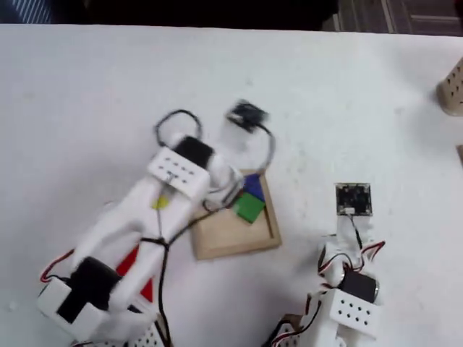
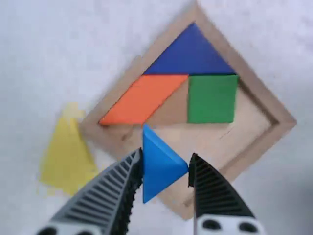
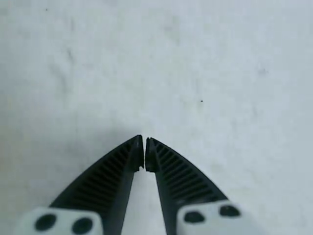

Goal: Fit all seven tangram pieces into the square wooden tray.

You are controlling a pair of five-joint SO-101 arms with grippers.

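Observation:
The square wooden tray [image 2: 274,128] holds a dark blue triangle [image 2: 190,51], an orange parallelogram [image 2: 142,98] and a green square [image 2: 212,99]. My left gripper [image 2: 165,161] hangs over the tray's near corner, shut on a light blue triangle [image 2: 159,171]. A yellow triangle [image 2: 66,156] lies on the table just outside the tray. In the high view the left arm [image 1: 177,170] leans over the tray [image 1: 224,238], and a red piece [image 1: 132,262] shows under the arm. My right gripper [image 3: 145,142] is shut on nothing above bare table.
The right arm [image 1: 351,296] stands at the front right, apart from the tray. A beige perforated block [image 1: 452,90] sits at the table's right edge. Cables loop behind the tray. The white table is open at the back and left.

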